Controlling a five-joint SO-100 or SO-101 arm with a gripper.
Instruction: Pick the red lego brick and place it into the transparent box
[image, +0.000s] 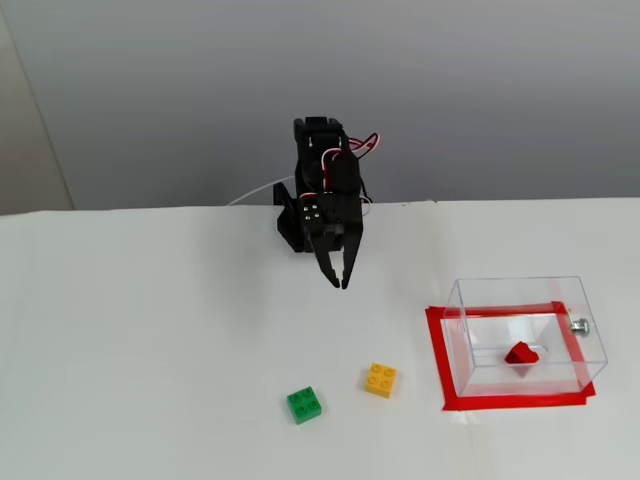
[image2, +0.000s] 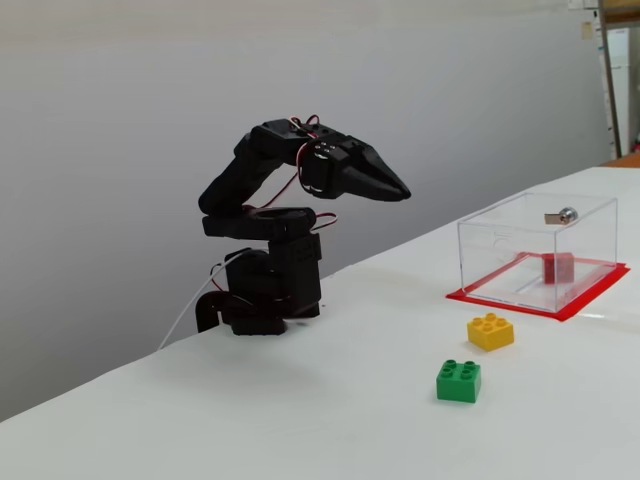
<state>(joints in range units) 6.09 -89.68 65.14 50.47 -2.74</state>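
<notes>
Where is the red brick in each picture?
A fixed view: the red brick lies inside the clear box, at lower right.
Another fixed view: the red brick sits inside the box, at middle right.
Shared landmark: the red tape outline under the box.

Red lego brick (image: 521, 352) seen only through the transparent box (image: 500, 292) walls, studs and tilt indistinct; the red tape outline (image: 436, 350) partly masked by the box; gripper (image2: 398, 192) fingertips overlap in profile, gap unreadable; arm base hidden behind upper links in a fixed view.
</notes>
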